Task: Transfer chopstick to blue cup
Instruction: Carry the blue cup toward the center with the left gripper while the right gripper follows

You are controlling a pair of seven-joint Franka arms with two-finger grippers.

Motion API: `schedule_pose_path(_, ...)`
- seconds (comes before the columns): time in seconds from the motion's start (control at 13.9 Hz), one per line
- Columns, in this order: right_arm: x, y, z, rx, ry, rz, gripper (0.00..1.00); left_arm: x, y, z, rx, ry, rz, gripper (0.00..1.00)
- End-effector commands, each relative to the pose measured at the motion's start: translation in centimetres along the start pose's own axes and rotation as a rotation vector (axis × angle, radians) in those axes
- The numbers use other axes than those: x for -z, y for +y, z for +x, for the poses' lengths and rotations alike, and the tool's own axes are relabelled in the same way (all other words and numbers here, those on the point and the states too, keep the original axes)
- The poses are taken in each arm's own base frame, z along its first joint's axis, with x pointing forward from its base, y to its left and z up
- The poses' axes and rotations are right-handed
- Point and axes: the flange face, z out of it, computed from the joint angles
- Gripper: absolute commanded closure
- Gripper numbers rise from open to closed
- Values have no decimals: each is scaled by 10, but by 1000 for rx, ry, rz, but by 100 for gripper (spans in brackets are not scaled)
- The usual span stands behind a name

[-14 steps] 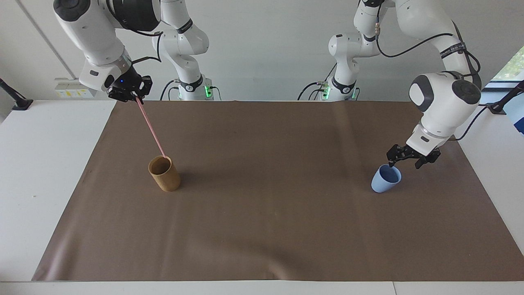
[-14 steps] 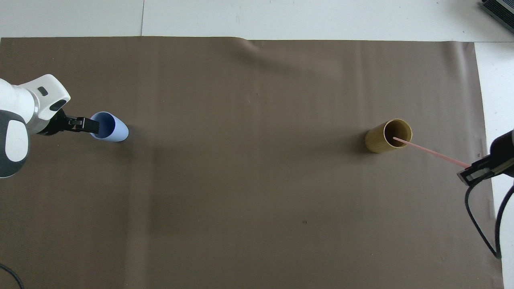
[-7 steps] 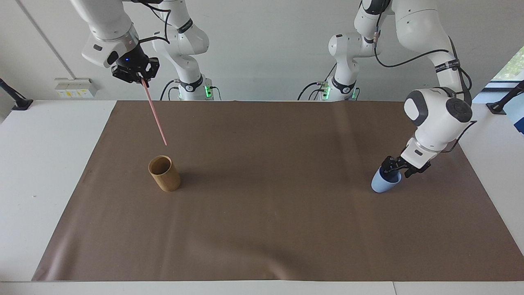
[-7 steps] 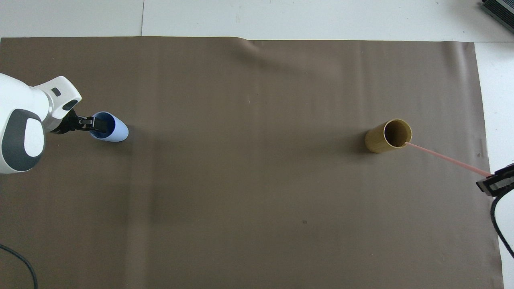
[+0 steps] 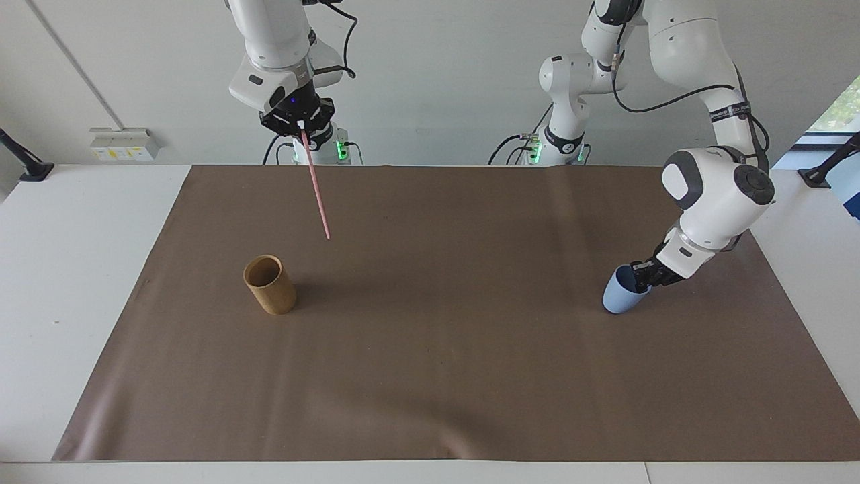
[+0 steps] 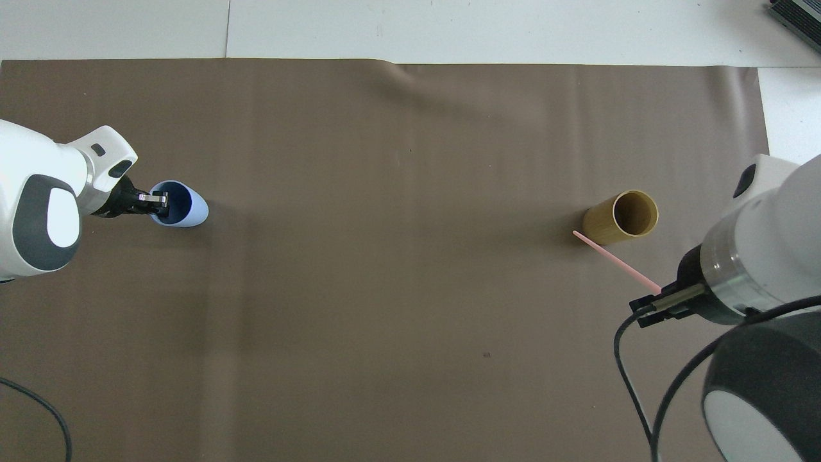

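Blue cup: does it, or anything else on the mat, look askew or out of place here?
Yes. The blue cup is tipped off upright, leaning with the left gripper shut on its rim. The tan cup stands straight and empty. The chopstick hangs clear above the mat, held by the right gripper. Nothing is spilled or damaged.

Chopstick (image 5: 316, 183): thin pale-pink stick, hanging tilted from the right claw (image 5: 300, 126), clear of the mat. Blue cup (image 5: 619, 295): small, tapering, tipped, rim clamped in the left claw (image 5: 639, 275).
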Motion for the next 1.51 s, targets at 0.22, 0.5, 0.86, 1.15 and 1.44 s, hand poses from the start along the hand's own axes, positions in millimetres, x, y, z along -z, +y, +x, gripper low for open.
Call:
schedule_pose_path(0.22,-29,-60,25,-116,-22,34,100,49,95,-21,-49,-29,-30,100)
schedule_pose_path(0.5,-39,-53,24,-130,-43,39,100,21,243,-51,-45,-71,-19,100)
schedule_pose_path(0.86,-46,-43,23,-139,-58,41,100,-22,397,-105,57,-18,-41,100)
schedule_pose_path(1.15,-46,-43,23,-139,-58,40,100,-43,436,-128,64,-40,-49,100)
schedule_pose_path(1.44,-46,-42,22,-142,-61,41,100,-43,437,-126,62,-36,-52,17)
